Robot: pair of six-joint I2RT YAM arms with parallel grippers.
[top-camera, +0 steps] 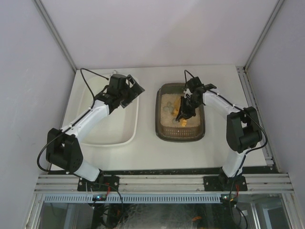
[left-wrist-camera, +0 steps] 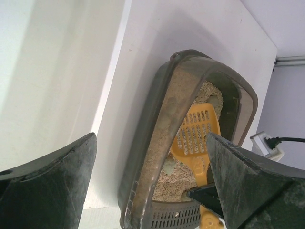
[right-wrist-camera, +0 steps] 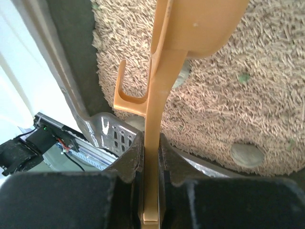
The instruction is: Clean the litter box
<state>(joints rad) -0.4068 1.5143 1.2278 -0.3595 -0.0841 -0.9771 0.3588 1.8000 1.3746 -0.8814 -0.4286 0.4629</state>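
Litter box (top-camera: 158,114): a dark grey-brown tray sitting right of centre on the white table (top-camera: 147,152), lengthwise away from the arms, with its slotted end wall facing them.
Litter (right-wrist-camera: 248,109): pale beige pellets covering the tray floor and piling higher along the left wall in the left wrist view.
Clumps: a round grey lump (right-wrist-camera: 247,155) is lying on the pellets near the scoop; the left wrist view is showing another greenish lump (left-wrist-camera: 167,166) beside the scoop's blade.
Scoop (left-wrist-camera: 195,133): a yellow-orange slotted litter scoop, with its blade resting down in the litter and its handle rising toward the near end of the tray; a small hook (right-wrist-camera: 125,95) is jutting off the handle's side.
Right gripper (right-wrist-camera: 151,152): reaching over the tray from the right, its fingers (right-wrist-camera: 131,157) are pressing together on the scoop's thin handle, one on each flat side.
White tub (top-camera: 136,119): a larger rectangular tub sitting just left of the litter box, apart from it, with a strip of table between them.
Left gripper (top-camera: 133,88): hanging over the tub's far right corner with its dark fingers (left-wrist-camera: 57,181) spread wide, grasping nothing.
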